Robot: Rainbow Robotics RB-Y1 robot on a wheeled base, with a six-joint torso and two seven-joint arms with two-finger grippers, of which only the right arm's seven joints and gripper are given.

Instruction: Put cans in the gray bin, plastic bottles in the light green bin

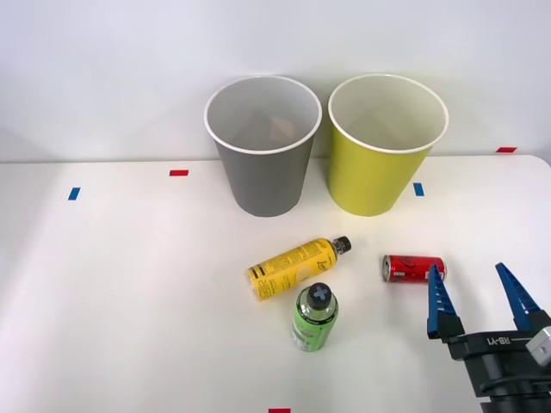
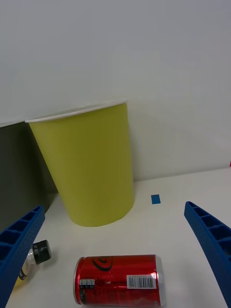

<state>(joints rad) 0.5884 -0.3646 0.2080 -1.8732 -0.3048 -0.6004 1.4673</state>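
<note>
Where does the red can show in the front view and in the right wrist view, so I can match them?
Front view: the red can lies on its side on the table, just ahead of the open jaws.
Right wrist view: the red can lies crosswise between the two blue fingers.
Shared landmark: the light green bin stands behind it.

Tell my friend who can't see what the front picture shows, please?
The robot's open right gripper hovers just in front of a red can lying on its side on a white table. Nearby, a yellow bottle lies flat and a green bottle stands upright. Behind them stand a gray bin and a light green bin.
</note>
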